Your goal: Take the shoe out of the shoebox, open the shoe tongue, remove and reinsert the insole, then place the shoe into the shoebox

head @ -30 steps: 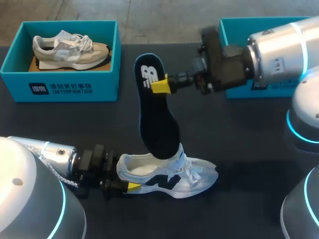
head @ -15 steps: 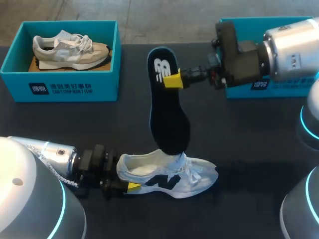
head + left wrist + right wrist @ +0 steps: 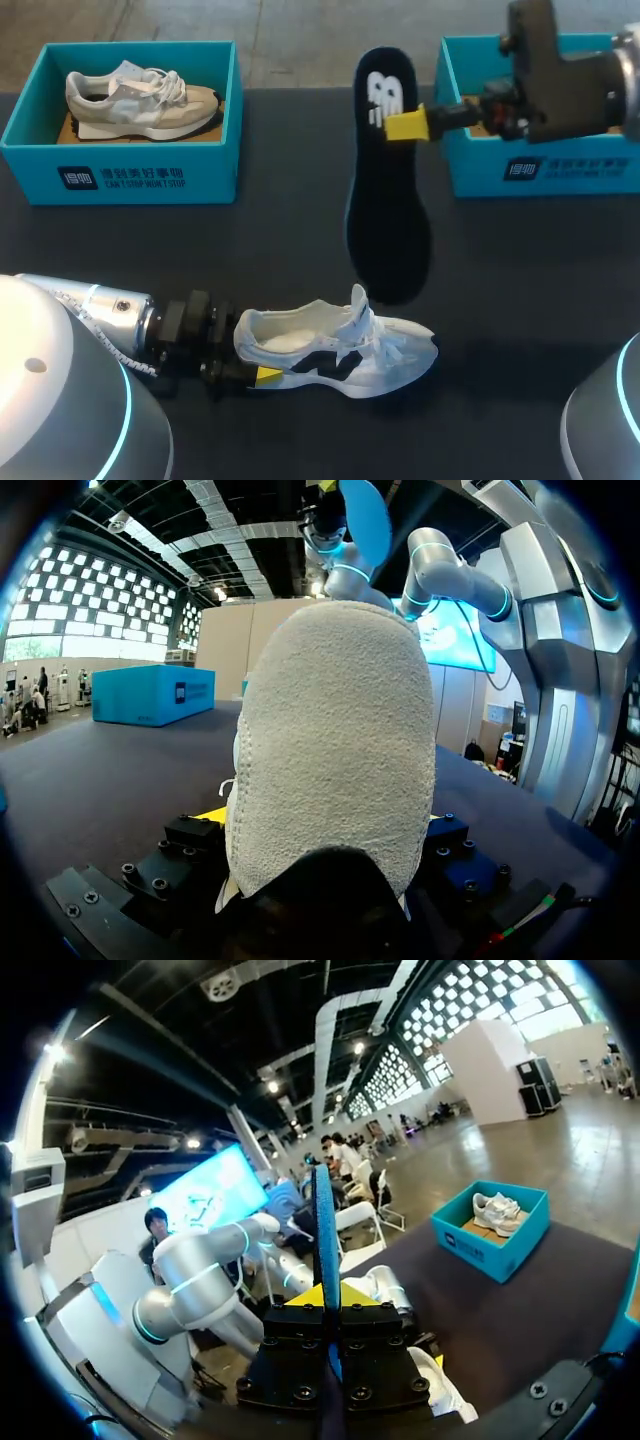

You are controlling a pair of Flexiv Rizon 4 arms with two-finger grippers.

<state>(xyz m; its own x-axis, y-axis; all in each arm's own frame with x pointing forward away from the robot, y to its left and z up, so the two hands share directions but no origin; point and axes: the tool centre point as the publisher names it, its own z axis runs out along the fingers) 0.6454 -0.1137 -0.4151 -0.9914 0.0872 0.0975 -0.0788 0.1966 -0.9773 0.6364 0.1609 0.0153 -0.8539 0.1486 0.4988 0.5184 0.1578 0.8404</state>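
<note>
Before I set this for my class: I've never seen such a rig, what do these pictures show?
Two robot arms work at a dark table. One picture looks down from above and behind; the two round ones come from a camera on each wrist. The left arm's jaws grip the heel of a white sneaker lying on the table; that heel fills the left wrist picture. The right arm's jaws hold a black insole in the air, clear of the shoe. Behind stand two teal shoeboxes: the left shoebox holds a beige sneaker, the right shoebox is partly hidden by the arm.
</note>
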